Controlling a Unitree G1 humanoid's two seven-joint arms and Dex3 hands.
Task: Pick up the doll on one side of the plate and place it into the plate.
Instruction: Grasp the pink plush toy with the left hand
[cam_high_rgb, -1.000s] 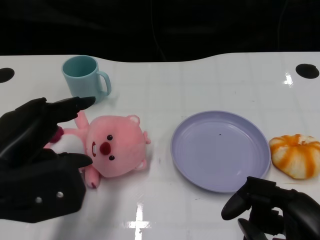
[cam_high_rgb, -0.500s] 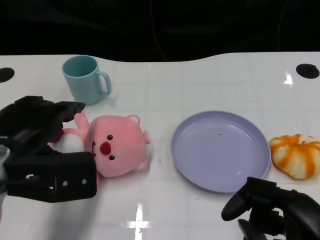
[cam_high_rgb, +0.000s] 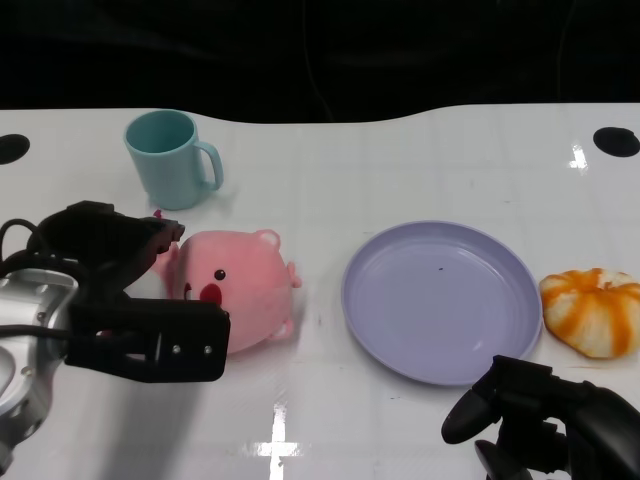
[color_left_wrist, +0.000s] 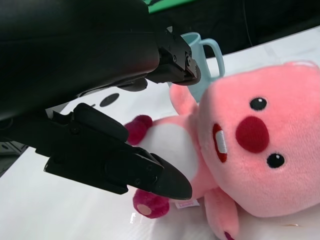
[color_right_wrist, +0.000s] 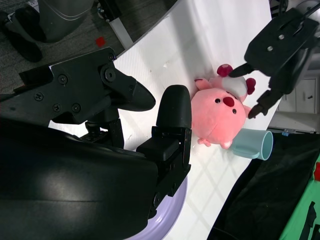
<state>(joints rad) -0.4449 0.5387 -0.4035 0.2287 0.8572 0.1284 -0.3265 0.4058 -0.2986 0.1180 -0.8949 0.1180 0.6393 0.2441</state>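
Left robot hand (cam_high_rgb: 125, 290) sits at the doll (cam_high_rgb: 238, 290), fingers apart w/ the plush body between them, one finger (color_left_wrist: 172, 67) over the top side, another (color_left_wrist: 135, 172) under by the dark pink feet. Not clamped yet; whether any pad touches the fur I can't tell.

Step in hand, as I read it: close on the doll. To do it well, bite the torso/neck rather than the big head, since the head is wide and round and would likely squeeze out. Close slow, let the stuffing compress, then lift straight before swinging toward the plate (cam_high_rgb: 440, 300). Watch the thin limbs so they don't fold under a finger.

Doll: soft pink plush, fuzzy nap, rounded head, dark red nose, small black bead eyes, white belly patch. It lies on its back on the worktop (cam_high_rgb: 400, 160), left of the plate and near it, not touching.

Plate: lavender, smooth, shallow, raised rim, probably hard plastic, nothing in it.

Mug (cam_high_rgb: 172, 158): teal, smooth, w/ handle, upright beyond the doll, far-left of the plate.

Right of the plate, just beside the rim: orange and white plush thing (cam_high_rgb: 592, 310), ribbed like a pumpkin.

Right robot hand (cam_high_rgb: 545, 420): near side of the plate, held above the worktop, fingers curled in, holding nothing.
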